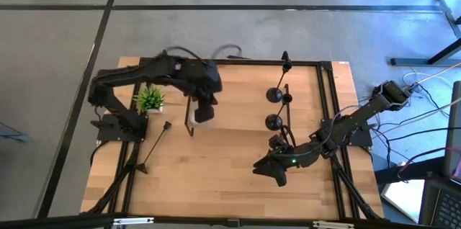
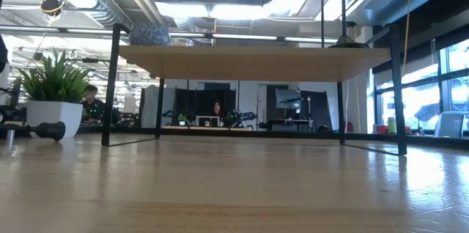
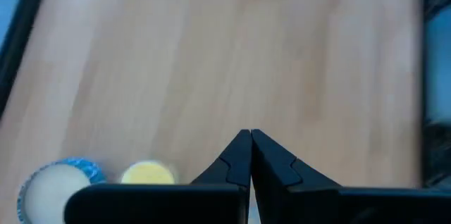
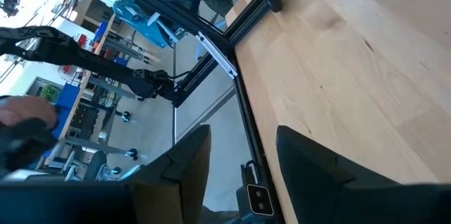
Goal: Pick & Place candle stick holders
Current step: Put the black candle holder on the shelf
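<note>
Two black candle stick holders stand upright at the right-centre, their round bases [image 1: 275, 94] [image 1: 274, 122] on the wooden shelf [image 2: 249, 63]. A third [image 1: 155, 145] lies on its side on the table at the left, and its end [image 2: 45, 130] shows in the low view. My left gripper [image 1: 204, 114] [image 3: 251, 139] hangs shut and empty over the middle of the wood, above a white candle [image 3: 53, 192] and a yellow candle [image 3: 148, 175]. My right gripper [image 1: 268, 171] [image 4: 243, 153] is open and empty near the table's front right.
A small green plant in a white pot [image 1: 150, 98] [image 2: 55, 90] stands at the far left, beside the left arm's base. The shelf's black legs [image 2: 110, 86] rise from the table. Bare wood lies in front of the shelf toward the near edge [image 1: 216, 186].
</note>
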### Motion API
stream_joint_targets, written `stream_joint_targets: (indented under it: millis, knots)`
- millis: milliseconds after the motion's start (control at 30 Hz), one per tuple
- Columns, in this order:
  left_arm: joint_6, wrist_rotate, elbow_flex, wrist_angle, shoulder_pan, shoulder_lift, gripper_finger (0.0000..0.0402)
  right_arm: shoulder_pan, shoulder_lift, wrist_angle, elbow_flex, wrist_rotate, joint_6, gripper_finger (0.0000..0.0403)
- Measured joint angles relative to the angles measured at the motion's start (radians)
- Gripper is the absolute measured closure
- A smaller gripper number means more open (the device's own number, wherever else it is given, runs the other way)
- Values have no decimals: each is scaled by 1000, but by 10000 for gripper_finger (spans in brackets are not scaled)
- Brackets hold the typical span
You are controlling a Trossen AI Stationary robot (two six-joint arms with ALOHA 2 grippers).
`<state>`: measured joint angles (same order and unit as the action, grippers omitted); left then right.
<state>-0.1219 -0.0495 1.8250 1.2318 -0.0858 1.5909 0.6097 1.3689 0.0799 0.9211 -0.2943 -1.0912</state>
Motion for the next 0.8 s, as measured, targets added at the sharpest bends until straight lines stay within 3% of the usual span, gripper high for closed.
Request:
stream_joint_targets:
  millis: [233,467,567,800]
  knots:
    - [-142,-60,28,-46,4,-94,400,32,0,21,0,84,29,235]
    - [-239,-109,28,142,64,-120,398,191,0,-72,0,143,5,235]
    - [-294,-63,27,255,107,-120,399,236,0,-149,0,134,-78,235]
    - [-439,-36,-73,337,187,-134,399,268,0,-226,0,114,-159,235]
